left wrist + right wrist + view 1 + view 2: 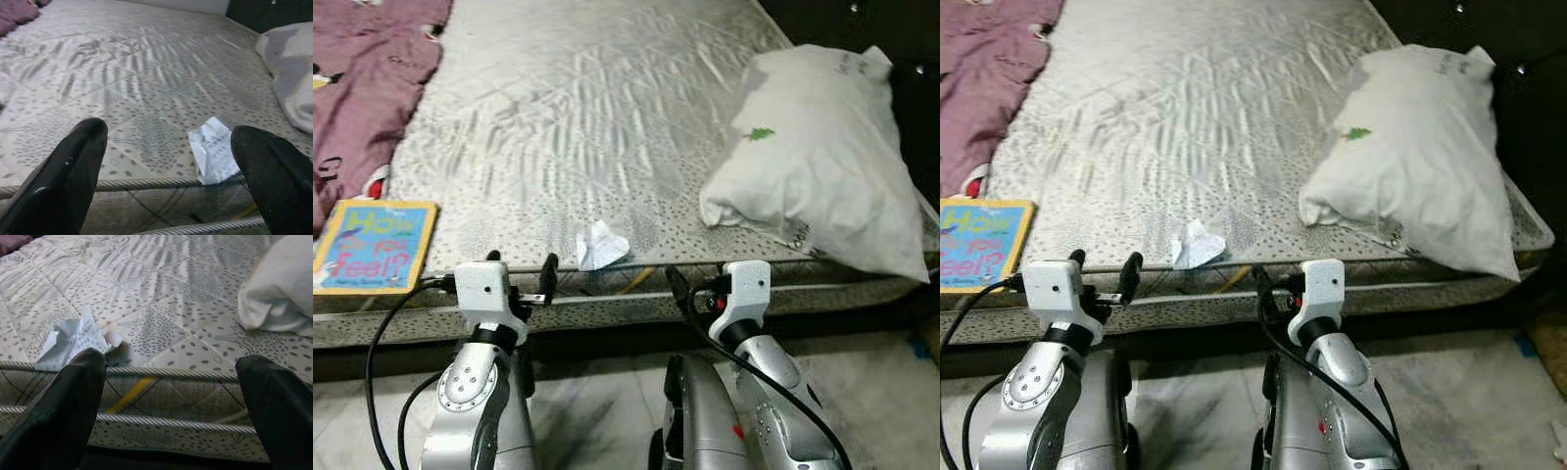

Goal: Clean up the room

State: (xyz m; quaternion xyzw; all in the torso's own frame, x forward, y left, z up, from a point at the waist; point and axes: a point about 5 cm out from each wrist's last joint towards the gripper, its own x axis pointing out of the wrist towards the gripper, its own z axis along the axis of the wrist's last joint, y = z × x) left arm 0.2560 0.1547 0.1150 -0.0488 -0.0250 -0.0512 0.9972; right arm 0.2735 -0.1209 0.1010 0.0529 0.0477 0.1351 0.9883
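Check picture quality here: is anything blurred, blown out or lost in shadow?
Eye views: sharp, with the white pillow bright but readable and the far corner beyond it black. Left wrist view: the left gripper has soft, near-silhouette fingers, while the crumpled paper is fairly clear. Right wrist view: the right gripper likewise dark, the mattress evenly lit.

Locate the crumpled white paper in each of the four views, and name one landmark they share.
Left eye view: crumpled white paper on the mattress's near edge, centre.
Right eye view: same edge, left of centre.
Left wrist view: beside one black finger of the left claw, at the corded seam.
Right wrist view: above one finger of the right claw, at the seam.
Shared landmark: white pillow.
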